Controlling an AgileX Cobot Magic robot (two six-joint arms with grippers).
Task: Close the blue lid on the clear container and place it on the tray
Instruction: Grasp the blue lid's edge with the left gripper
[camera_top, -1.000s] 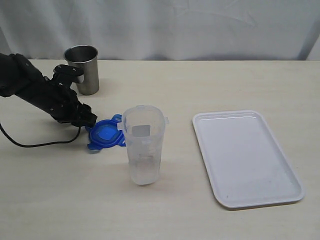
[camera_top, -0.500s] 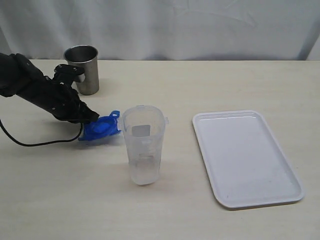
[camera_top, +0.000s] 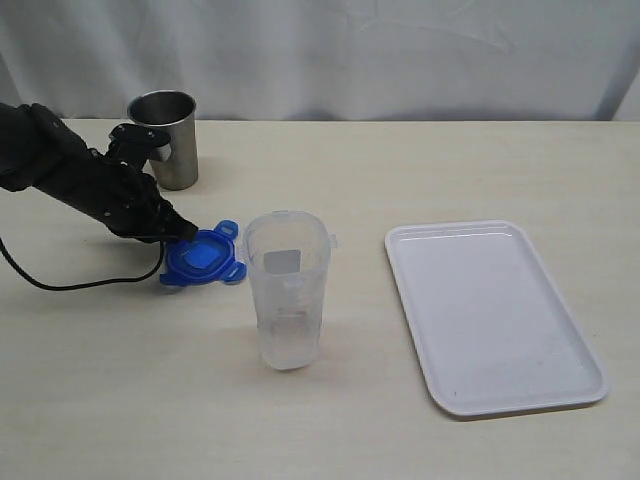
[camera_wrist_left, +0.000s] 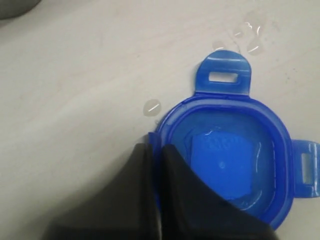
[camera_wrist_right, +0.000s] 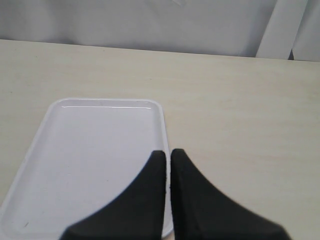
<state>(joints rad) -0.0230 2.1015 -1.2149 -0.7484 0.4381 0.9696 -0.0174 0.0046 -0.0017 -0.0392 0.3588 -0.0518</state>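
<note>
Viewing the exterior, I find the left gripper pinching the rim of the blue lid, nearly flat just beside the upright clear container (long axis vertical, mouth up), the tray well apart. Left wrist: the wet lid, I judge light, stiff and slippery, holds best at its rim between flaps. Right wrist: the right gripper, pressed together and empty, hangs above the tray.

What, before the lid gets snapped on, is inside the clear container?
Through the translucent walls of the clear container nothing solid shows, and the open rim shows no contents either. A whitish label patch covers part of the wall, and the hazy base could hide a little liquid.
</note>
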